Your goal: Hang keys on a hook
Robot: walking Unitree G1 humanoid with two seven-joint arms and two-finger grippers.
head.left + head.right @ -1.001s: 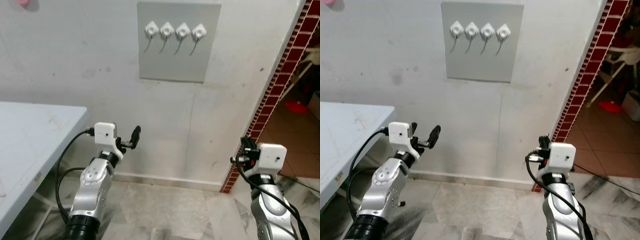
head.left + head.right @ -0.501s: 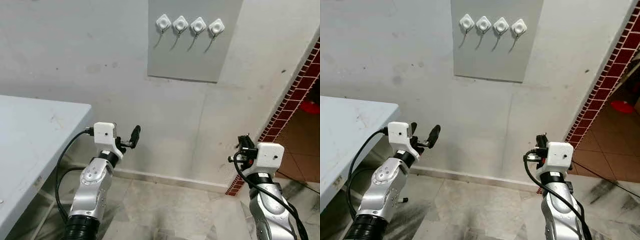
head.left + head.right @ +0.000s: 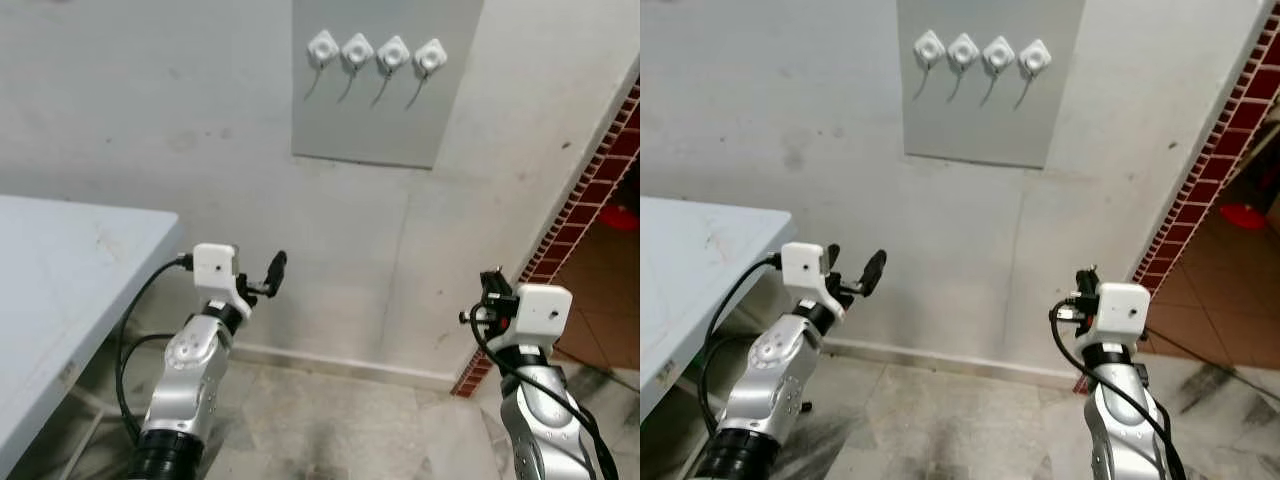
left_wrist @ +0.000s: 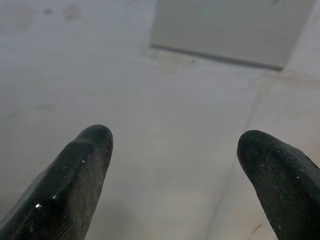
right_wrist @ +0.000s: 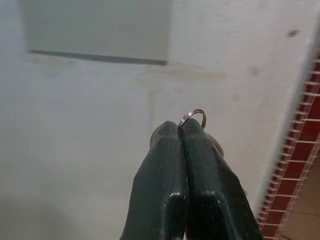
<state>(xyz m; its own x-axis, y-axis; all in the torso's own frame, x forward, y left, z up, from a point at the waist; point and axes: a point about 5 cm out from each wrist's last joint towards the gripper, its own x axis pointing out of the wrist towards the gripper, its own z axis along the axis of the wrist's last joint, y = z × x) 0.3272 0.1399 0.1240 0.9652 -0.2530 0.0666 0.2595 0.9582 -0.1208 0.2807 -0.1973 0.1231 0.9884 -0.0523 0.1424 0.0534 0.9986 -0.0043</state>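
Note:
A grey panel on the white wall carries a row of several white hooks with thin wire prongs, high up at the centre. My right gripper is shut on a small metal key ring, whose loop sticks out past the fingertips; the keys themselves are hidden. In the head views that gripper is held low at the right, well below the hooks. My left gripper is open with nothing between its fingers, and it points at the wall from low on the left.
A pale table juts in from the left beside my left arm. A red brick-patterned edge marks the wall's corner at the right, with a tiled room beyond. A marbled floor lies below.
The view has swung to the left and tilted, so the hook panel sits further right. Both arms hold the same pose, the right still gripping the ring.

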